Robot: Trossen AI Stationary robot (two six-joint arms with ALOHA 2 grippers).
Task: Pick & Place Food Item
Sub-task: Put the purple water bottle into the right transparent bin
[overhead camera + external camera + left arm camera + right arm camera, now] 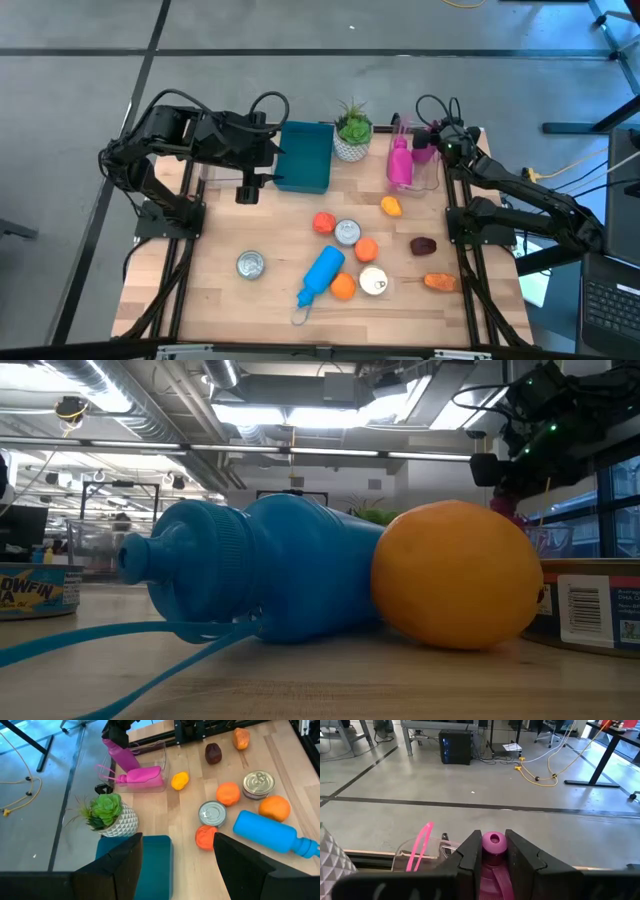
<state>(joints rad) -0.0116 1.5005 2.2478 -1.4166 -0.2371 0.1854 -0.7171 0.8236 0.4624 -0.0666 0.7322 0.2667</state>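
Magenta bottle (pixel 492 851), upright in the clear bin (pixel 418 172) at the worktop's (pixel 260 310) far edge, is clamped at its neck by the right gripper (pixel 493 855). Left gripper (pixel 175 857) hangs with jaws parted and empty above the teal box (pixel 306 157). Toy foods and cans lie mid-worktop.

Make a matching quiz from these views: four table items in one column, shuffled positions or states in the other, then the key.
Items:
1. blue bottle
2. potted plant
3. pink bottle
4. teal bin

States:
A. held upright between the right pincer fingers
B. lying on its side among the oranges and cans
C. stands between the teal bin and the clear bin
D. directly under the open left pincer

Pairs: 1-B, 2-C, 3-A, 4-D
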